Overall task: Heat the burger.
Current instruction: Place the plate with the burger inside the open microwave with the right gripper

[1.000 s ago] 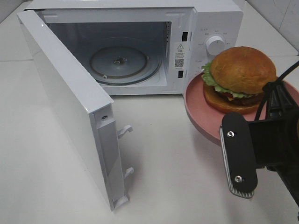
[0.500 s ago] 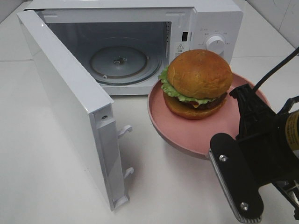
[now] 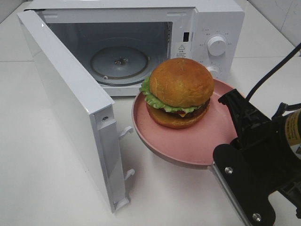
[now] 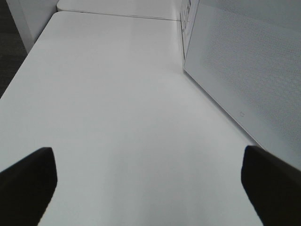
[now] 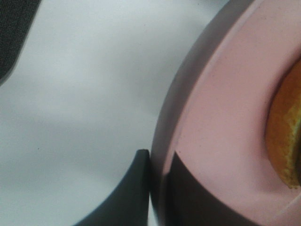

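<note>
So the burger (image 3: 178,92) was sitting on a pink plate (image 3: 202,141), a bit toward the plate's far side. The plate was up off the white table (image 3: 42,179), held just in front of the open microwave (image 3: 221,19). It hung near the right end of the opening, with the control dial (image 3: 217,45) just behind it.

The right gripper (image 5: 157,172) had its jaws pinched together on the plate's right rim, one finger on each side of the edge. It wasn't touching the burger at all.

The microwave door (image 3: 66,89) was swung wide out to the left and toward the near side. You could see the round glass turntable (image 3: 120,63) inside.

The left gripper (image 4: 150,174) was over on the left, on the outer side of that door, low over the tabletop. Its jaws stood wide apart with only table showing between them.
</note>
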